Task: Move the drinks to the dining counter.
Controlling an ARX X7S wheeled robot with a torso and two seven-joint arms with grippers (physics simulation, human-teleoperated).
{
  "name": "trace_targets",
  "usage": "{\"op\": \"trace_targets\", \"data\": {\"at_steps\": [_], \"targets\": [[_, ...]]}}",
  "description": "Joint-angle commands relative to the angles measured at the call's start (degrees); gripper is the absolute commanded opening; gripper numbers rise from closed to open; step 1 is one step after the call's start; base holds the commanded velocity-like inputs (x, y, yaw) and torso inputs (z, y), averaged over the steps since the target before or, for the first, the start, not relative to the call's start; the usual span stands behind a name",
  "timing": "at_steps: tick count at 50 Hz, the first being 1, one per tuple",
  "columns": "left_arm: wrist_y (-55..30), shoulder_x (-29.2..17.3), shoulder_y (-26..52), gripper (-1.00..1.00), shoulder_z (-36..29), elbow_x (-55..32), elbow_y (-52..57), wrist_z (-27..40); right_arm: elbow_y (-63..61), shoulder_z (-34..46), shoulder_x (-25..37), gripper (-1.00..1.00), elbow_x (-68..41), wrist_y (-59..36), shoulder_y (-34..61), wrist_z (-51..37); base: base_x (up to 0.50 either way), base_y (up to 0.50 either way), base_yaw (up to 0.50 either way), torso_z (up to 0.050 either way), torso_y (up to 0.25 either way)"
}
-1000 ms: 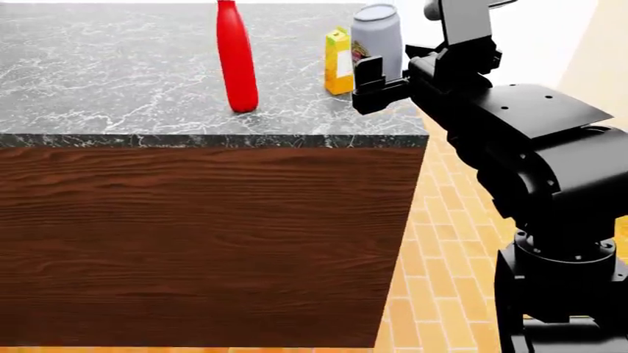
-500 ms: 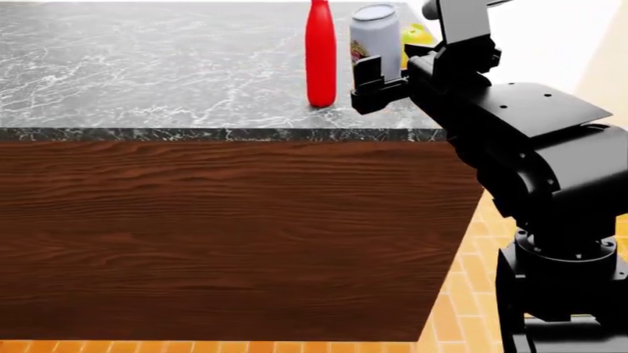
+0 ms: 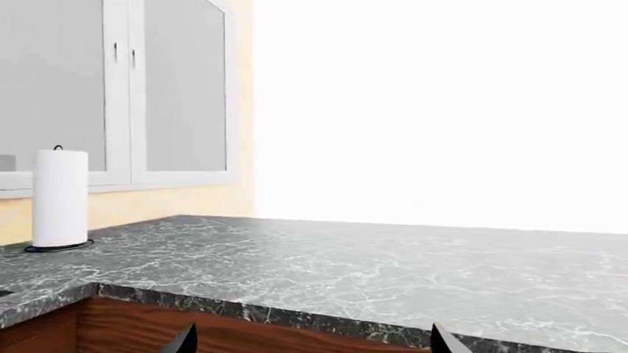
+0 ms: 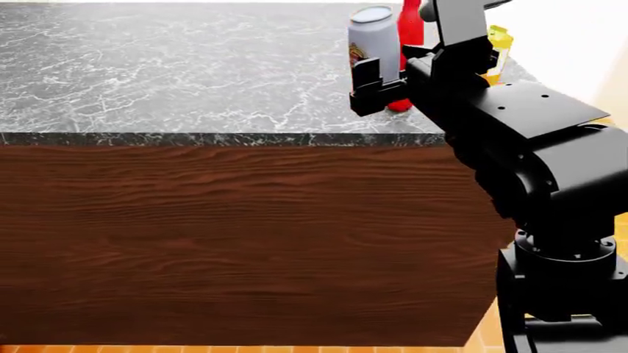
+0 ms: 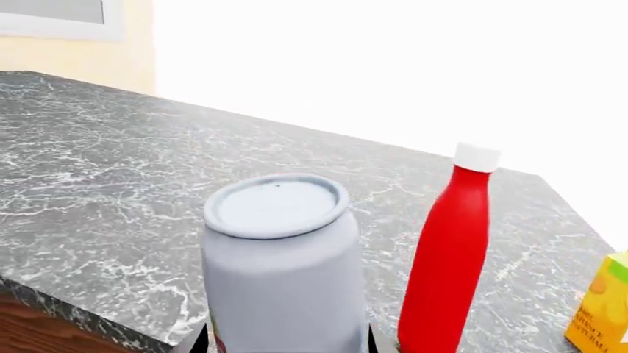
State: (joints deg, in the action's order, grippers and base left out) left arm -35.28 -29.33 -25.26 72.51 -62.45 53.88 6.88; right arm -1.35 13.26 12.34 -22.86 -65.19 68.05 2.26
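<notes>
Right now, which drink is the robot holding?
The silver can. It sits between the right gripper's fingers, lifted above the marble counter. The red bottle and the yellow carton stand on the counter by themselves.

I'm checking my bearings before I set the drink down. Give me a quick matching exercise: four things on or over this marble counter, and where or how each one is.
Things:
1. small silver can
2. tall red bottle
3. yellow-orange carton
4. white paper towel roll

States:
A. upright on a black stand below a window
B. standing on the grey-black marble counter, white cap on
C. held in the right end effector
D. only partly visible at the edge of the right wrist view

Pairs: 1-C, 2-B, 3-D, 4-A
</notes>
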Motion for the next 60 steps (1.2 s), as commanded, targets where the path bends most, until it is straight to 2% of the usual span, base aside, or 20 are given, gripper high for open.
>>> {"op": "trace_targets", "data": {"at_steps": [1,37,40,41,60], "targets": [[0.24,0.26,0.06,1.0,-0.48,0.57,-0.2,-0.4,-0.2,0.46,0.23,-1.0,0.76,0.38,0.33,0.22,0.42,0.42,0.0,0.0,0.0],[0.4,0.39,-0.16,1.0,-0.65,0.78,-0.1,-0.34,2.16,0.69,0.1,-1.0,-0.01,2.02,-0.14,0.14,0.48,0.36,0.0,0.0,0.002],[0.49,0.61,-0.11,1.0,-1.0,1.18,-0.15,-0.52,3.53,0.35,-0.22,-1.0,0.06,3.53,-0.53,0.21,0.48,0.35,0.0,0.0,0.003],[0.47,0.58,-0.1,1.0,-1.07,1.2,-0.19,-0.52,4.25,-2.38,-1.25,-1.0,-1.27,4.76,-1.02,0.28,0.48,0.15,0.0,0.0,0.0],[0.6,0.45,-0.46,1.0,-0.2,0.54,-0.25,-0.43,14.4,-4.26,-4.78,-1.0,-2.75,14.51,-4.4,2.64,0.0,0.0,0.0,0.0,0.001]]}}
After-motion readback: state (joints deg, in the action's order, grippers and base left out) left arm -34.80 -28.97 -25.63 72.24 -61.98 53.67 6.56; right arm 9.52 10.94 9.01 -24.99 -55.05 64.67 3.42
